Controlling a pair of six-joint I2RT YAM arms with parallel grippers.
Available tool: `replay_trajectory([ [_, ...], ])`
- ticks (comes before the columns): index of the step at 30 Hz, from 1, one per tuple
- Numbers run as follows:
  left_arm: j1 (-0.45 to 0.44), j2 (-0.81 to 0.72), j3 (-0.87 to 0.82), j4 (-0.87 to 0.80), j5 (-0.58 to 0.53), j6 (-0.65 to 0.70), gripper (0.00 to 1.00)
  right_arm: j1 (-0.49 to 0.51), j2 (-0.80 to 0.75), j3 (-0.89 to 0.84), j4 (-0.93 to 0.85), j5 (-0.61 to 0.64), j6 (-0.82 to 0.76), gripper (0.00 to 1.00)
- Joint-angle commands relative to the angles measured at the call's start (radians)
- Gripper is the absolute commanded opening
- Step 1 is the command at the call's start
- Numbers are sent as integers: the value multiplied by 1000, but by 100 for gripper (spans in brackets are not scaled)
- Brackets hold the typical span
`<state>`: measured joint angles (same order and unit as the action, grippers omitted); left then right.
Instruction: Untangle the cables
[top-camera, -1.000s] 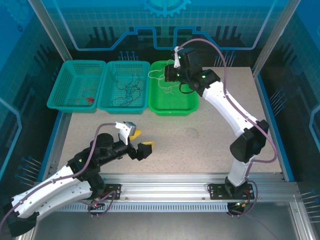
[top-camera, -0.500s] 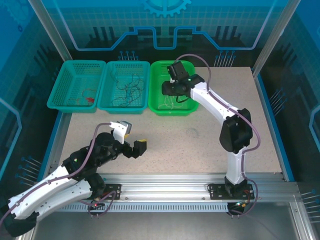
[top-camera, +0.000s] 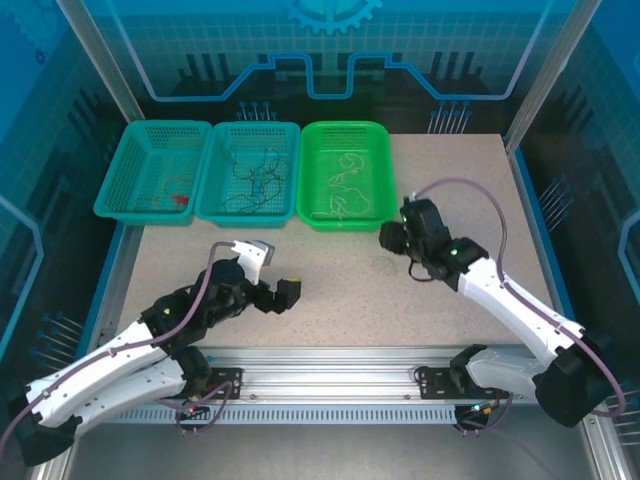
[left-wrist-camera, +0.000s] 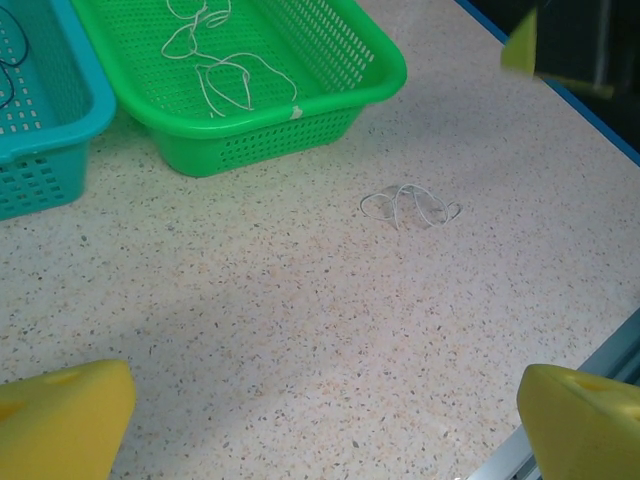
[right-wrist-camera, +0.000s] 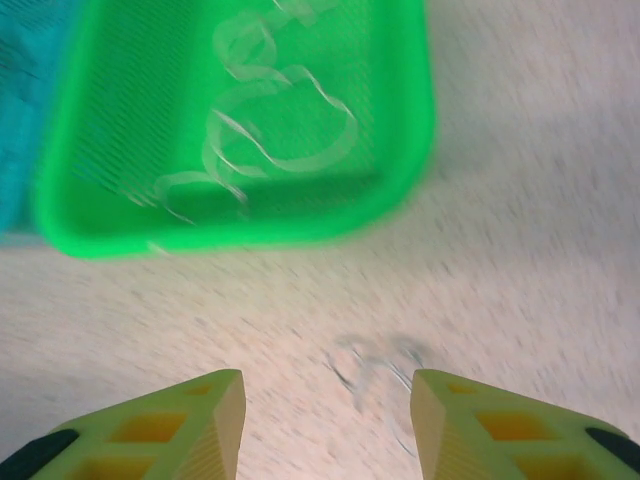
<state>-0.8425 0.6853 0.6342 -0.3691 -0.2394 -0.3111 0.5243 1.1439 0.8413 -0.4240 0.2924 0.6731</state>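
One pale loop (left-wrist-camera: 410, 205) lies on the table (left-wrist-camera: 250, 330) near the green basket (left-wrist-camera: 280, 140) of whitish cables (left-wrist-camera: 240, 88); red cable (top-camera: 178, 197) and dark cables (top-camera: 255, 180) lie in teal baskets (top-camera: 120, 180). The left jaws and right jaws gape, empty.

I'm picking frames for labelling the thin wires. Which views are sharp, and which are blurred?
Left wrist: crisp; the loose whitish wire coil on the speckled tabletop shows every loop. Right wrist: motion-smeared; the whitish wires in the bright green mesh basket are soft streaks. Top external: sharp, though wires look hair-fine.
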Motion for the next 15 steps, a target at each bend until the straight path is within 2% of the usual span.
replay_trajectory([
  [1, -4, 23, 31, 28, 3, 23, 99, -29, 26, -104, 67, -6, 65, 48],
  [4, -5, 35, 30, 36, 43, 30, 99, -42, 98, -129, 80, -48, 45, 48],
  [7, -5, 33, 11, 79, 167, 63, 99, -57, 184, -137, 122, -78, 23, 47],
  [11, -5, 54, 2, 100, 274, 69, 99, -73, 306, -120, 180, -135, 11, 38],
  [15, -6, 77, 1, 80, 290, 64, 99, -77, 396, -101, 200, -152, 13, 27],
])
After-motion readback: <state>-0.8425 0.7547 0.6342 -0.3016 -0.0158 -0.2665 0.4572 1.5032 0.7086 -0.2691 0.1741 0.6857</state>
